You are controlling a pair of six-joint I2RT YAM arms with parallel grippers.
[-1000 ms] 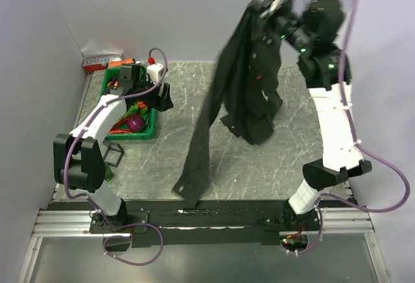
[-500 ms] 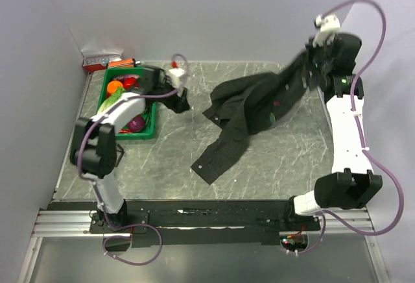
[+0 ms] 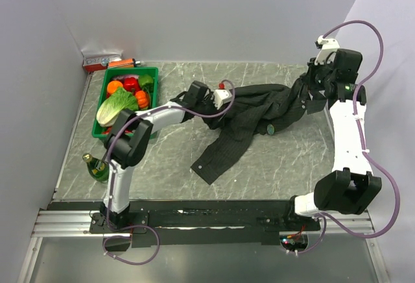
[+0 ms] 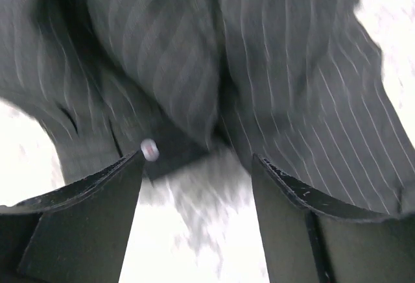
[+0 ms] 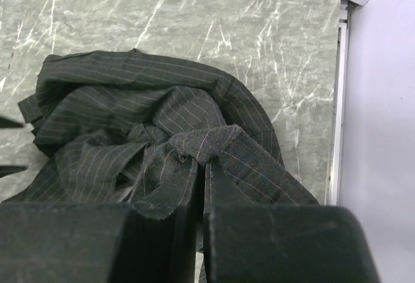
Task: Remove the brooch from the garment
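Charcoal pinstripe garment (image 3: pixel 249 104) sprawls limp on the marble surface (image 3: pixel 285 166), a far-right fold pinched in the right jaws, the left jaws open over its left edge. The brooch can be made out among the folds; it likely needs a delicate pinch against taut cloth.

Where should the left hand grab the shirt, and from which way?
Probably the edge by the pale button, straight ahead of the open left hand. Come in low from the bare table side: there the shirt lies as a thin flap with its edge facing the fingers, so one could slide under. Further in it bunches thickly.
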